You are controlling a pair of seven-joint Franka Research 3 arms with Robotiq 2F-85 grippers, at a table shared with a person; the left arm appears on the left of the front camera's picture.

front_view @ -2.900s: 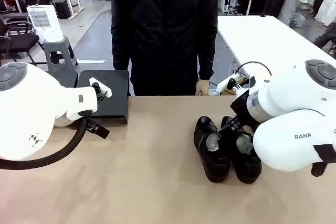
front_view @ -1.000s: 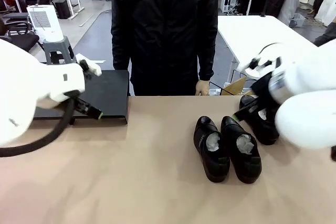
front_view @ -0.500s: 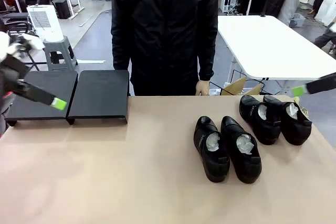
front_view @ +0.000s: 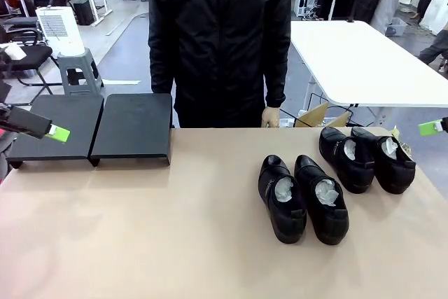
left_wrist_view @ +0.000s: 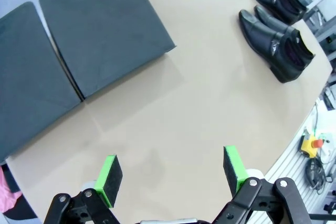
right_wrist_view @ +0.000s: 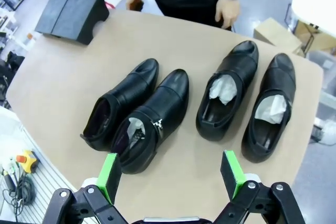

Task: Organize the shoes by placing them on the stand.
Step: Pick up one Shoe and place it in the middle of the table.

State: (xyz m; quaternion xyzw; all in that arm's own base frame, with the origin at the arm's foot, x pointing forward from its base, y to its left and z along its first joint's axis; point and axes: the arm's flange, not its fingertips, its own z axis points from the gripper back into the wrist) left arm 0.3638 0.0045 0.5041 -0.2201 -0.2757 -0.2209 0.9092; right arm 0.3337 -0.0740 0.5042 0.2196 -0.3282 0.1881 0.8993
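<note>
Front: four shoes [front_view: 288, 222] sit paired on the table's [front_view: 175, 243] right, stand [front_view: 133, 124] bare at far left, so nothing is placed yet. Left wrist: left gripper [left_wrist_view: 173, 174] is wide and empty over the table beside the stand. Right wrist: right gripper [right_wrist_view: 170, 174] is wide and empty above the shoes, drawn back from them.

— What sits on the tan tabletop [front_view: 175, 243]?
— A black stand [front_view: 133, 127], two sections side by side, at the far left corner.
— Anything else?
— Four shoes [front_view: 288, 225]: one pair right of centre, the other pair [front_view: 358, 176] near the right edge, toes toward the far edge.
</note>
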